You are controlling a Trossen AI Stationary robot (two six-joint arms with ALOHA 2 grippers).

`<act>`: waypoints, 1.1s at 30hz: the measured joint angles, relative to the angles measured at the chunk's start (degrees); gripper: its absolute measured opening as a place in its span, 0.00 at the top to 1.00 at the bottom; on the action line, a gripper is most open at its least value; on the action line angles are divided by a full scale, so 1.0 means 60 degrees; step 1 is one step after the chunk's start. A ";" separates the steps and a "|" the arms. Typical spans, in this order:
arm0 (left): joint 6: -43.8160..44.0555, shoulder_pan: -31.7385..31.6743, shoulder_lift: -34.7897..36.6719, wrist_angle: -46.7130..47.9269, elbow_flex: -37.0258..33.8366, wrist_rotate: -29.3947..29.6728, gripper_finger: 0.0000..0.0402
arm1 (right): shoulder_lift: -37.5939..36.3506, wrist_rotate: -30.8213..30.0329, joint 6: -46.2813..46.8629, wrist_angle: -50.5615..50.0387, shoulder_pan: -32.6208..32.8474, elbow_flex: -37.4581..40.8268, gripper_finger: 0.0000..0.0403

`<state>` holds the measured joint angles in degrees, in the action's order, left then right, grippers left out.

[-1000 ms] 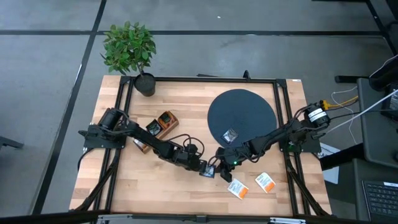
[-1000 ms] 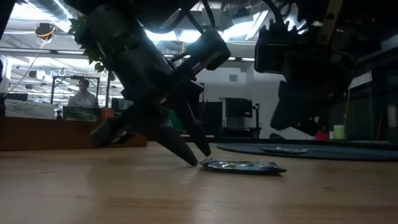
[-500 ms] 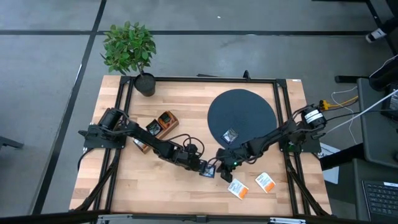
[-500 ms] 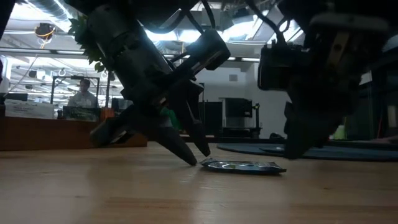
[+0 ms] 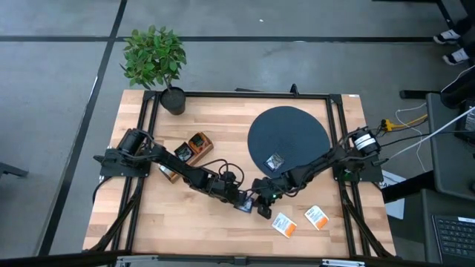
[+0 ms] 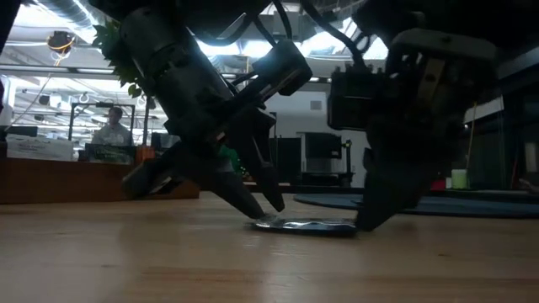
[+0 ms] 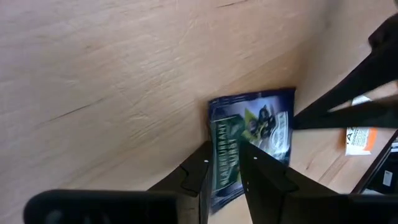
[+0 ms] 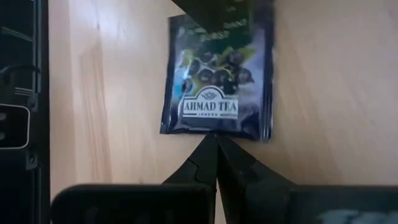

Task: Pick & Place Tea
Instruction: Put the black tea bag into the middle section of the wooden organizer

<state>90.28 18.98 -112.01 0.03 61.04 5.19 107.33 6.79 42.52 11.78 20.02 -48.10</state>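
Dark blue foil tea sachet (image 8: 216, 78), flat, square, printed with berries and a brand name, lies face-up on the light wooden tabletop (image 5: 193, 222), near the front edge and just ahead of the large dark round disc (image 5: 297, 130). In the low view it sits almost flush with the wood (image 6: 305, 225), barely any thickness showing.

Left gripper (image 7: 226, 163): fingertips down on one edge of the sachet, a narrow gap between them, a strip of foil showing in that gap. Reads as a pin or the start of a pinch, not a secure hold; packet not lifted.

Right gripper (image 8: 216, 147): fingers pressed together to a single point, tip touching the opposite edge of the sachet. Holds nothing. Looks like a backstop so the packet cannot skate away.

Handling, as judged: very light, thin, glossy foil, so it will slide on smooth wood under any sideways push. Flexible, crinkles instead of breaking; contents soft, no real fragility. Too flat for fingers to get under from above. Best hold is at an edge or corner, once it is buckled or tipped up against the other arm's tip, then a pinch across the sealed margin.

Elsewhere: another dark sachet (image 5: 276, 161) on the disc; two white sachets with orange bands (image 5: 283, 225) (image 5: 317, 217) near the front right. Brown wooden divided box (image 5: 194, 146) sits left of the disc.
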 joint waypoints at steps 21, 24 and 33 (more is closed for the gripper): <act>-0.0293 0.0052 0.0015 0.0404 0.0000 -0.0123 0.99 | 0.0597 0.0326 -0.0493 -0.0520 -0.0060 -0.0845 0.98; -0.0431 0.0062 0.0015 0.0419 0.0000 -0.0123 1.00 | 0.0597 0.0352 -0.0415 -0.0548 -0.0060 -0.0845 0.98; -0.0973 0.0093 0.0258 0.0769 -0.0025 -0.0465 0.99 | 0.0586 0.0769 -0.0149 -0.0669 -0.0078 -0.0841 0.98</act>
<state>84.44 19.54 -110.46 4.64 60.89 2.40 110.85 11.41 41.63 7.77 19.55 -53.15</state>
